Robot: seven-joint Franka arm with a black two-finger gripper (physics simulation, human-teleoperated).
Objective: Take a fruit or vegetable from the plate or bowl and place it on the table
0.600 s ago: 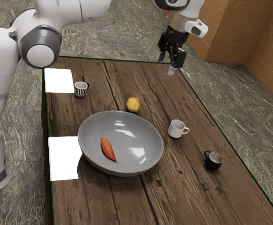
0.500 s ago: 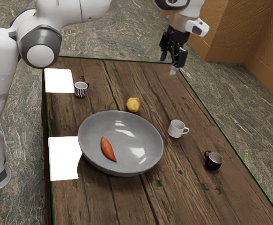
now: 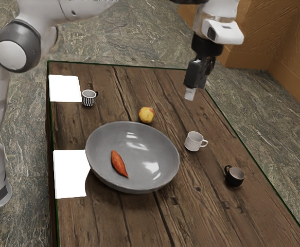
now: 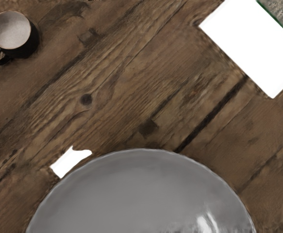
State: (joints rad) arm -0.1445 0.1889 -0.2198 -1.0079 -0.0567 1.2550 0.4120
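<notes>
My gripper [image 3: 190, 94] hangs over the table's far right part in the exterior view, beyond the white cup and to the exterior view's right of the yellow fruit. An orange-red, tapered vegetable [image 3: 119, 163] lies inside the wide grey bowl [image 3: 103, 142], apart from my hand. The round yellow-red fruit [image 3: 146, 115] rests on the wooden table [image 3: 196, 216] just behind the bowl. In the wrist view, part of the grey bowl [image 4: 146, 189] appears, with bare wood [image 4: 131, 92] beside it.
A white cup [image 3: 193, 141] and a black cup [image 3: 234, 177] stand to the exterior view's right of the bowl; the black cup [image 4: 12, 31] is in the wrist view too. A striped cup [image 3: 88, 98] stands near a white patch [image 3: 65, 89]; another white patch [image 3: 70, 175] lies beside the bowl.
My hand has moved nearer the exterior camera and lower in its picture, and has turned. The arm's elbow has shifted toward the exterior view's left. The fruit, vegetable and bowl have stayed put.
</notes>
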